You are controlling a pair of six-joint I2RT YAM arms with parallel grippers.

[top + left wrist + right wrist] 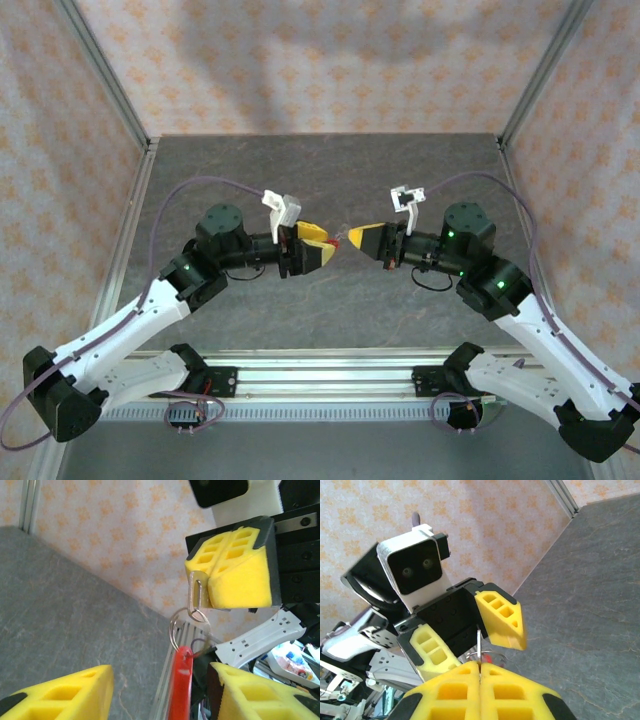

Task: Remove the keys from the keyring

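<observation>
I'm getting bright, soft, even light in all three views.

From above I'm seeing a broad grey shadow spreading across the top of the back wall (300,50) and only faint shadows lying under the arms on the tabletop (330,310), with small green lights glowing on the arms. In the left wrist view, the left gripper (161,675) and the red keyring (180,690) are blurring at the bottom edge. The right gripper (207,575) is showing crisper, and the key (196,592) is catching a pale glint. In the right wrist view, the patterned wall is washing out slightly and the clutter in the lower left corner is smearing out of focus.
</observation>
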